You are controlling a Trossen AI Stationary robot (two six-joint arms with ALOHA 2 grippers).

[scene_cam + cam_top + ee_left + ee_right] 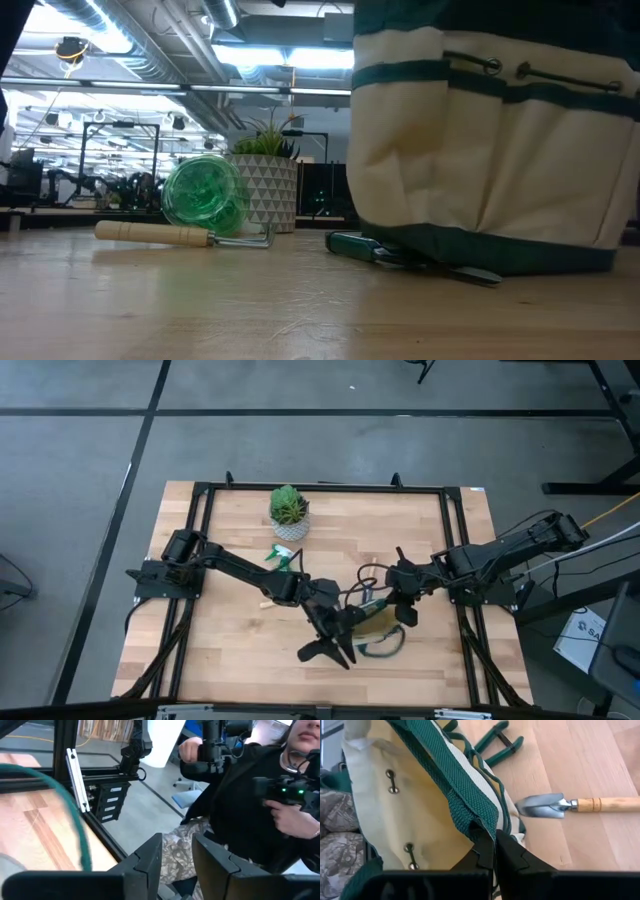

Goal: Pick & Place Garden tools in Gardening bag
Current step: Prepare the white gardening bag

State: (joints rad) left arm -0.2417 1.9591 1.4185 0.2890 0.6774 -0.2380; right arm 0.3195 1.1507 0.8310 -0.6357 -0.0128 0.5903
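Note:
The beige gardening bag (490,150) with dark green trim stands near the table's front middle (378,625). My right gripper (494,851) is shut on its rim. My left gripper (177,865) is open and empty just left of the bag (328,653), pointing toward the near edge. The green spray bottle (205,195) lies on its side. The wooden-handled hand rake (160,233) lies in front of the bottle. The trowel (570,804) lies flat on the table beside the bag. Green-handled shears (500,742) lie by the bag's bottom (372,247). My right gripper pinches the bag's green woven rim trim (470,817) between its two fingers, which come slanting down from the table's right side. The beige wall hangs slack beside the fingers. The bag stands upright, its bottom (480,262) down at the table.
A green plant in a white patterned pot (289,512) stands at the far middle of the table. A black frame (205,490) runs round the table. A person in dark clothes (240,805) sits beyond the near edge. Bare wood lies at the near left (220,650).

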